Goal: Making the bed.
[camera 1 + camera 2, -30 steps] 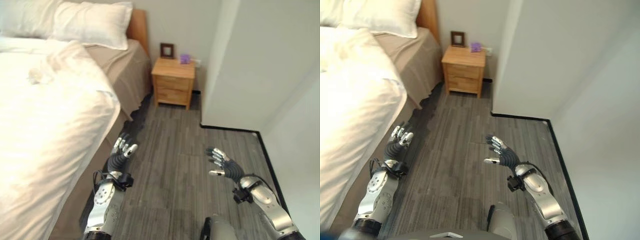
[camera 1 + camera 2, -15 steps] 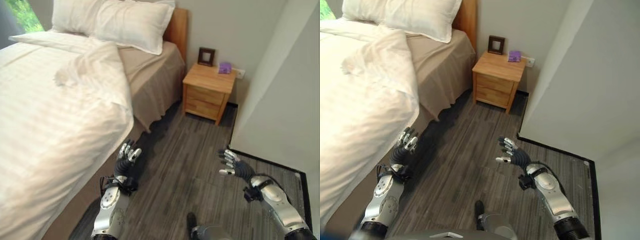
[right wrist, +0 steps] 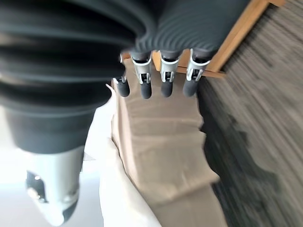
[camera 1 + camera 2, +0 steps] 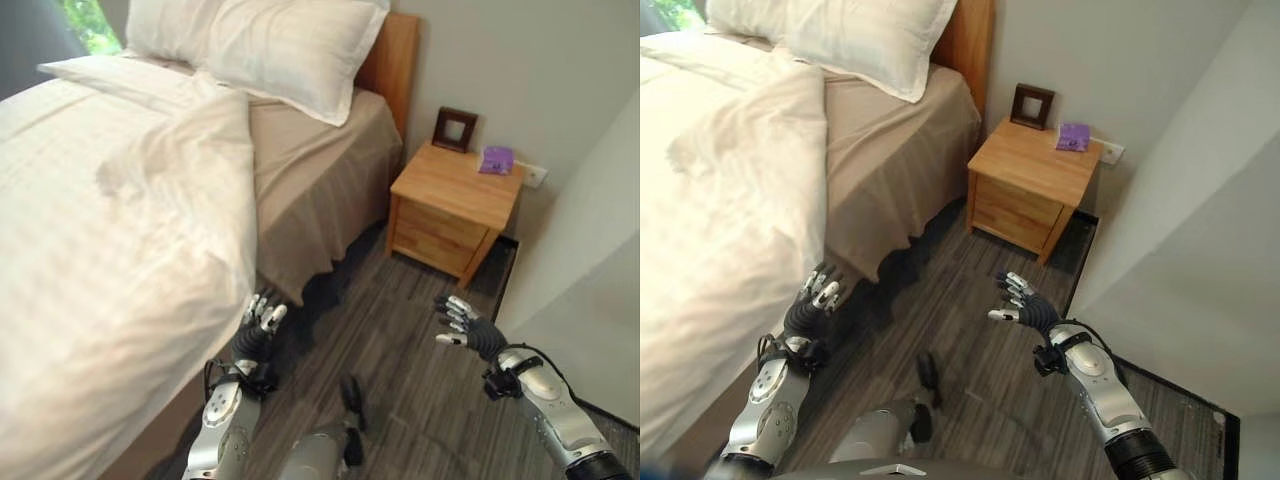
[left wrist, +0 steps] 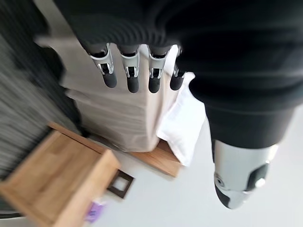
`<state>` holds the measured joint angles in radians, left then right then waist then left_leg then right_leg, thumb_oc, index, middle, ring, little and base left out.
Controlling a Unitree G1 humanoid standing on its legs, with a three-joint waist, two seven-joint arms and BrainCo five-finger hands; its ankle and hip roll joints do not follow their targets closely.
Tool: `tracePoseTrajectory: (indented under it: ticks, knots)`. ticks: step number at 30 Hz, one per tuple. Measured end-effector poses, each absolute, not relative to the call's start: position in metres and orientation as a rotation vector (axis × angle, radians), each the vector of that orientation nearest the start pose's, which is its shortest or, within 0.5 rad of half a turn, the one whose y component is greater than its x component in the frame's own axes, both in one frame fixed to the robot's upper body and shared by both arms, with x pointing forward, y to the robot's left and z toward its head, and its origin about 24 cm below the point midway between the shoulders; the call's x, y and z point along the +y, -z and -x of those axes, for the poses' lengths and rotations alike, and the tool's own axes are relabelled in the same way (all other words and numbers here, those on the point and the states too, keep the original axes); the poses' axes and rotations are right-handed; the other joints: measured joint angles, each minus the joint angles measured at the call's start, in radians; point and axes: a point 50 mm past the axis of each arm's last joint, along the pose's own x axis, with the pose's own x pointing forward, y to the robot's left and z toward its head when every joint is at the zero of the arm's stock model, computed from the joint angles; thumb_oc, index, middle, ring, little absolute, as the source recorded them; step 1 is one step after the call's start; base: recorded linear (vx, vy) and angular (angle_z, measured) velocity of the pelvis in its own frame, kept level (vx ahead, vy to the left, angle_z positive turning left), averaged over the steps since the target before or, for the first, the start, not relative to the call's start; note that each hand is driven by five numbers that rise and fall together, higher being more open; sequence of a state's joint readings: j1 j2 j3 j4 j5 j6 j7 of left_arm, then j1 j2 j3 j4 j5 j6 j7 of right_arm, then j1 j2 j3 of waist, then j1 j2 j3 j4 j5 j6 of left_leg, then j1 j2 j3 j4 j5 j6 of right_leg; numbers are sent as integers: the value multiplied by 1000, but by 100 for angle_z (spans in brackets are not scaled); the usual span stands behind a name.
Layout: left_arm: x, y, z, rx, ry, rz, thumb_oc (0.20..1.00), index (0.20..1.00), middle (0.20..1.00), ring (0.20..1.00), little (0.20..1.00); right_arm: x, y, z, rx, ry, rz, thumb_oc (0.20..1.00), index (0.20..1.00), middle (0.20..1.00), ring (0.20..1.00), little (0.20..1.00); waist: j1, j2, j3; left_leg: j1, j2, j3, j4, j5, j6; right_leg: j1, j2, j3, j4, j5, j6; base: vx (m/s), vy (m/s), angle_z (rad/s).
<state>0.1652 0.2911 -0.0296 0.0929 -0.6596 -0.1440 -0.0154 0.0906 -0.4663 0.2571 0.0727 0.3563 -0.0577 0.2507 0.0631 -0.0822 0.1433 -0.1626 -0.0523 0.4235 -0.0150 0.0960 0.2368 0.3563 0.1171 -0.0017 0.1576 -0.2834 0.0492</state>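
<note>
Duvet (image 4: 130, 230) lies rumpled, short of the pillows (image 4: 285, 50); both empty, straight-fingered (left robot hand (image 4: 258, 318), right robot hand (image 4: 457, 322)), the approach step apparently calls for reaching its edge.

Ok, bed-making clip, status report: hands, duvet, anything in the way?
Left hand open, low beside the bed. Right hand open, over the floor. White duvet rumpled, not held; beige sheet exposed near the pillows. Nightstand stands ahead.
</note>
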Motion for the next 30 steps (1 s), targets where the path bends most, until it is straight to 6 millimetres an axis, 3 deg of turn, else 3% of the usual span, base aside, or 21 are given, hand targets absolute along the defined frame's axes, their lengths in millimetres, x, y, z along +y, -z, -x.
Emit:
tracePoseTrajectory:
  ticks: [1,3,4,6,8,9,10,11,13,14,15,16,17,18,20,22,27,30]
  knots:
    - [220,-8,-215,103,-87,329,1000,1000,1000,1000,1000,-176,-10,-224,194,-450,78,1000,1000,1000,1000,1000,2,-22,-12,47,-8,4,3,-7,-32,-54,-49,-28,111,15,30,203,107,-54]
    - [219,-17,-225,68,-74,318,1000,1000,1000,1000,1000,-170,-16,-227,168,-466,81,1000,1000,1000,1000,1000,-22,-21,-12,92,-9,-7,-18,-24,-63,-202,-78,-82,436,93,130,184,126,-26]
    - [218,-20,-229,54,-66,319,1000,1000,1000,1000,1000,-167,-18,-226,156,-477,76,1000,1000,1000,1000,1000,-24,-23,-13,123,-15,-15,-37,-21,-67,-261,-109,-115,538,90,146,172,117,-7]
    - [216,-27,-238,23,-57,321,1000,1000,1000,1000,1000,-161,-24,-227,123,-492,65,1000,1000,1000,1000,1000,-30,-16,-7,165,-23,-49,-43,-57,-62,-359,-146,-132,659,96,160,263,93,23]
    - [205,-34,-249,-2,-33,331,1000,1000,1000,1000,1000,-161,-22,-225,128,-495,60,1000,1000,1000,1000,1000,-89,27,25,238,-22,-163,-24,-95,-63,-507,-193,-169,767,69,94,382,14,134]
    - [203,-32,-247,11,-18,321,1000,1000,1000,1000,1000,-161,-21,-224,135,-499,63,1000,1000,1000,1000,1000,-84,50,32,262,-22,-195,-25,-109,-80,-568,-219,-164,745,67,89,597,-136,178]
    - [207,-36,-245,-9,-29,322,1000,1000,1000,1000,1000,-163,-22,-225,133,-498,69,1000,1000,1000,1000,1000,-81,63,33,285,-21,-227,-17,-135,-96,-614,-276,-174,516,81,58,312,-122,137]
    - [206,-33,-243,-2,-35,331,1000,1000,1000,1000,1000,-165,-22,-225,138,-497,78,1000,1000,1000,1000,1000,-81,73,35,297,-22,-278,-17,-155,-109,-643,-269,-134,440,99,63,395,-153,130]
    - [207,-32,-244,6,-37,325,1000,1000,1000,1000,1000,-169,-16,-218,164,-481,70,1000,1000,1000,1000,1000,-106,87,30,285,4,-366,8,-167,-122,-580,-197,48,161,118,86,170,-99,144]
    - [206,-32,-245,6,-17,318,1000,1000,1000,1000,1000,-170,-10,-215,194,-485,72,1000,1000,1000,1000,1000,-85,75,28,308,6,-433,-11,-168,-136,-557,-172,140,-8,192,78,210,-309,258]
    - [205,-22,-246,53,-4,301,1000,1000,1000,1000,1000,-174,-6,-213,214,-468,67,1000,1000,1000,1000,1000,-116,40,10,305,-7,-521,12,-180,-156,-496,-173,263,-122,325,71,138,-319,230]
    - [202,-20,-245,62,8,300,1000,1000,1000,1000,1000,-175,-5,-213,220,-467,69,1000,1000,1000,1000,1000,-111,22,7,307,-14,-561,17,-191,-174,-471,-171,278,-122,367,76,95,-270,230]
    - [201,-16,-245,83,15,297,1000,1000,1000,1000,1000,-177,-2,-211,235,-459,70,1000,1000,1000,1000,1000,-105,-1,4,310,-19,-620,37,-203,-192,-428,-176,271,-113,368,74,-9,-227,165]
    - [193,-11,-244,103,32,313,1000,1000,1000,1000,1000,-182,-7,-218,222,-458,99,1000,1000,1000,1000,1000,-76,9,-7,288,14,-649,65,-220,-238,-409,-167,204,-142,372,59,-12,-255,159]
    - [194,-10,-238,106,27,318,1000,1000,1000,1000,1000,-187,-21,-232,162,-435,114,1000,1000,1000,1000,1000,-59,31,-6,283,66,-614,29,-210,-258,-392,-132,144,-191,395,25,-51,-265,96]
    - [195,-9,-237,109,18,324,1000,1000,1000,1000,1000,-190,-27,-241,132,-412,120,1000,1000,1000,1000,1000,-30,30,-5,273,96,-618,16,-195,-283,-381,-109,114,-232,416,-5,-54,-153,41]
    - [194,-2,-229,130,-8,363,1000,1000,1000,1000,1000,-192,-21,-235,158,-416,124,1000,1000,1000,1000,1000,-40,49,10,247,140,-651,23,-180,-315,-356,-73,49,-256,419,-22,-111,-202,33]
    - [193,-4,-232,117,-20,378,1000,1000,1000,1000,1000,-194,-18,-230,178,-419,136,1000,1000,1000,1000,1000,-44,50,33,187,129,-665,64,-169,-337,-365,-82,-1,-256,415,-32,-133,-75,68]
